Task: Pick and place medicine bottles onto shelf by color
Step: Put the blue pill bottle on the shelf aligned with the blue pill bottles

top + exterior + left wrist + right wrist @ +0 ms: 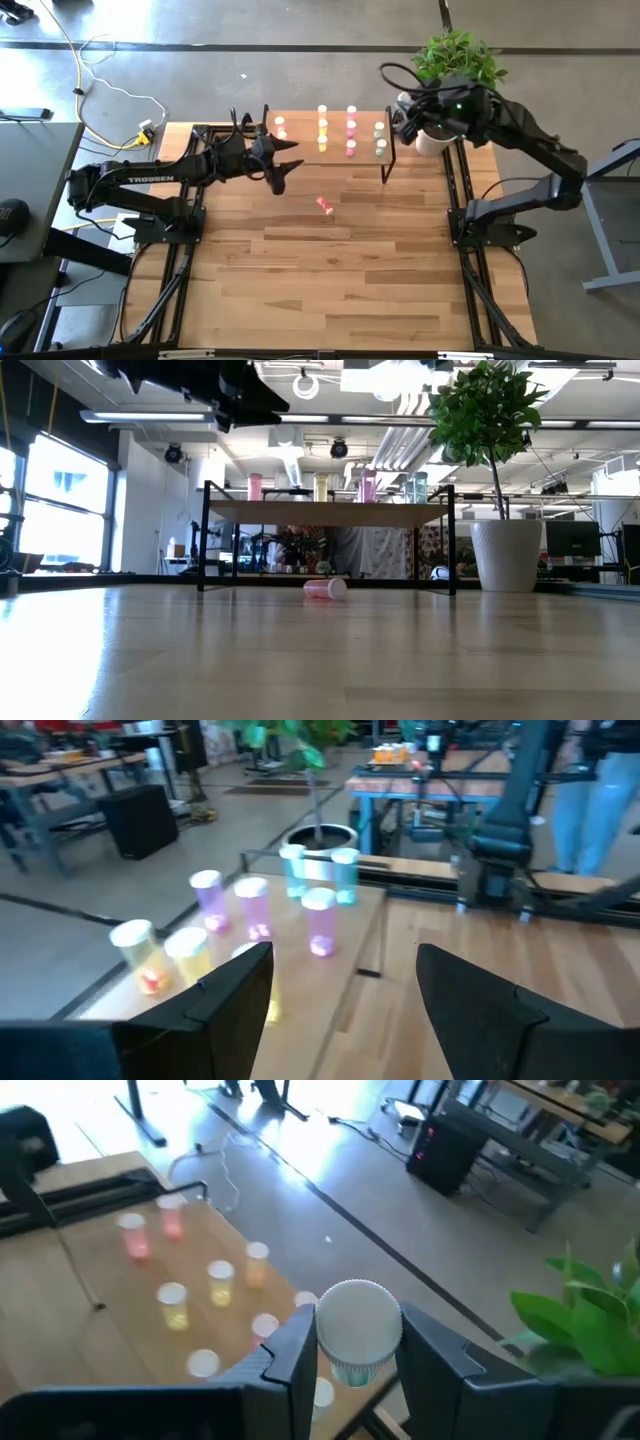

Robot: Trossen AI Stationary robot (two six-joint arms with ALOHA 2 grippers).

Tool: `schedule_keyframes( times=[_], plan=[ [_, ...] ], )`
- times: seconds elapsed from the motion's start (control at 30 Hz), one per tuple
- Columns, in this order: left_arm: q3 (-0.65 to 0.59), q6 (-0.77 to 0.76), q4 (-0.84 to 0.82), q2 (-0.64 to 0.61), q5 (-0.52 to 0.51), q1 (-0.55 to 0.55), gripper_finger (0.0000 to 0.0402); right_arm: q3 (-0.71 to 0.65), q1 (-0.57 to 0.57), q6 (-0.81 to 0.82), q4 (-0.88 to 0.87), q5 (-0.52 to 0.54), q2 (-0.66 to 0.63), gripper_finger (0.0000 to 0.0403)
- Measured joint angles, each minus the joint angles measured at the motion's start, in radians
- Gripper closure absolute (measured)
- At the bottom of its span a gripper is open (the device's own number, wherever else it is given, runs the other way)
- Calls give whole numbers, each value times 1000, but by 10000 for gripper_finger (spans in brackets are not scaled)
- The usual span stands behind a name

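The right gripper (355, 1345) clamps an upright pale green bottle (358, 1330) above the shelf's (305, 152) right edge; the left fingers (232, 995) gape empty.

Shelf (335, 156): light wood top, black legs. Fallen bottle (325, 205): pink, white cap. Plant pot (505, 555): white, ribbed. Bench (330, 270): striped wood planks.

The desk (330, 270) is showing smooth light wood planks with a soft sheen. The shelf (330, 513) is having a pale wooden top on thin matt black metal legs. The medicine bottles (320, 920) are looking like translucent glossy plastic. The right hand (355, 1355) is looking matt dark plastic.
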Motion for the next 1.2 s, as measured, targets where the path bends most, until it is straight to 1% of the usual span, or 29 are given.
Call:
schedule_keyframes(
  times=[0.1,0.2,0.27,0.33,0.4,0.5,0.57,0.73,0.8,0.97,1.2],
  plan=[
    [0,0,12,0,-20,15,163,-18,-40,-1,10,0,9,301],
    [0,0,15,0,-26,31,163,-119,-90,-7,81,-22,8,301],
    [0,0,13,0,-26,42,163,-201,-129,-7,151,-72,4,301],
    [0,0,13,0,-27,51,163,-273,-172,-7,243,-147,-2,301],
    [0,-1,13,0,-26,60,163,-333,-216,-16,333,-220,-3,301],
    [0,-3,12,0,-26,68,163,-413,-278,-22,456,-302,-2,301],
    [0,-2,10,0,-28,69,163,-452,-316,-16,524,-357,-2,301],
    [-1,0,9,0,-51,68,163,-500,-384,-3,603,-481,16,301],
    [-1,0,9,0,-64,68,163,-507,-398,-6,616,-506,34,301],
    [-1,0,4,0,-101,68,163,-507,-403,-25,656,-524,83,301],
    [-1,0,2,1,-131,68,163,-507,-416,-61,655,-509,142,301]
  ],
)
